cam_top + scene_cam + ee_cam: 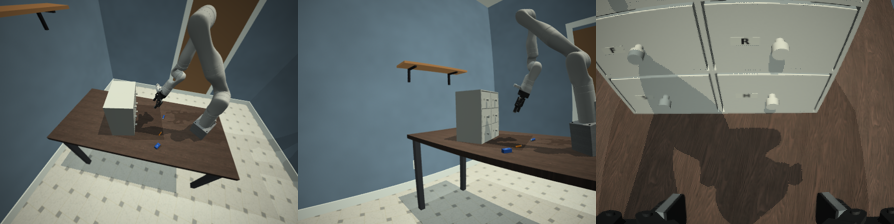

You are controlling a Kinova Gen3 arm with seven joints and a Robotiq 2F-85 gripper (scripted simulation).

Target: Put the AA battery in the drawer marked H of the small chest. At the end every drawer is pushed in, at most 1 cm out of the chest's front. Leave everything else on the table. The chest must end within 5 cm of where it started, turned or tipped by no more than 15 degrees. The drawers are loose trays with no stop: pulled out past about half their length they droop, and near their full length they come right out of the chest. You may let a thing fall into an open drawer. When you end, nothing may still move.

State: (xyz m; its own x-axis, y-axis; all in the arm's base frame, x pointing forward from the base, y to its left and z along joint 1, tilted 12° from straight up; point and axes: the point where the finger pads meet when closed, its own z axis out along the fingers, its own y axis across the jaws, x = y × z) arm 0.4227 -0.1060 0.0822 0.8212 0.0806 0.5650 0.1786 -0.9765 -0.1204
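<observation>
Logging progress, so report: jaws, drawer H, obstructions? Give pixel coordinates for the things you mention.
Jaws (154, 104) (516, 111) open, empty. Drawer H (746, 103) shut. Nothing visible blocking its knob (772, 101).

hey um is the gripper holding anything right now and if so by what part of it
Nothing is held: the gripper is open in the air, with no object between its fingers.

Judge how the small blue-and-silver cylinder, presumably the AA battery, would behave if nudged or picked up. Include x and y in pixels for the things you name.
The battery (163, 117) (533, 139) lies on its side, and its round body would likely roll if pushed across its length. Its smooth-looking casing may slip in a loose pinch. It looks rigid, so it probably wouldn't bend when gripped.
</observation>
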